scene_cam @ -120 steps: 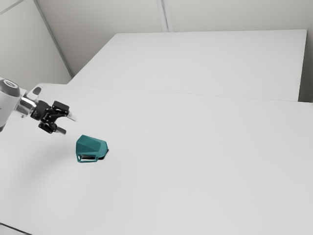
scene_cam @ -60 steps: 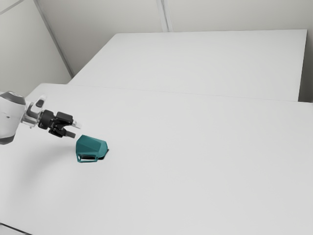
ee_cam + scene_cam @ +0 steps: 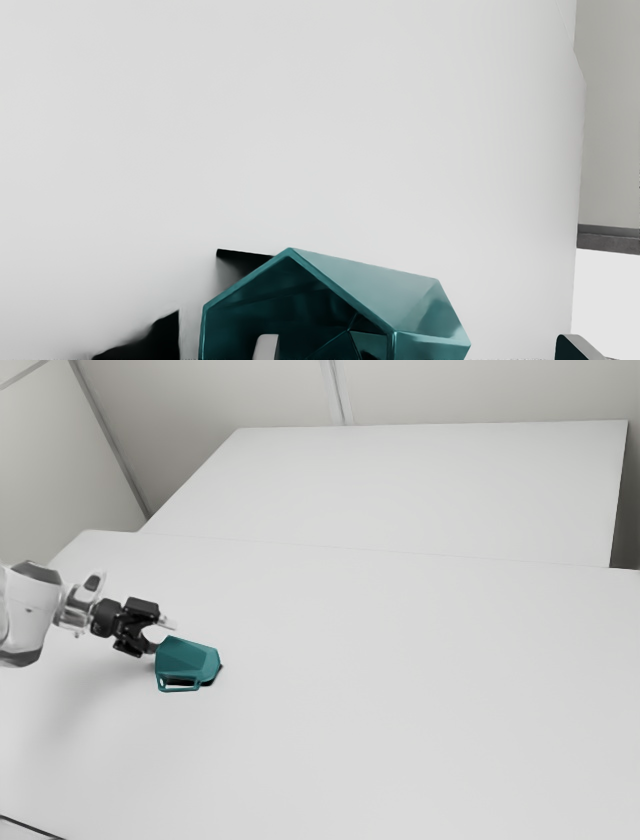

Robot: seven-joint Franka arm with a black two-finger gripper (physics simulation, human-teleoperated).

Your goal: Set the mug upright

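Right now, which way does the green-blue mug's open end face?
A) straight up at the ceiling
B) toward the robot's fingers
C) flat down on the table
B, because the mug lies on its side on the table, with its hollow inside facing the fingers.

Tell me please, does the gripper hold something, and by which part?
Nothing: the gripper is open, one fingertip at the mouth of the teal mug.

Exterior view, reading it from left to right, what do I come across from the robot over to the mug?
The white arm, then the open black claw, then the teal mug, lying on its side.
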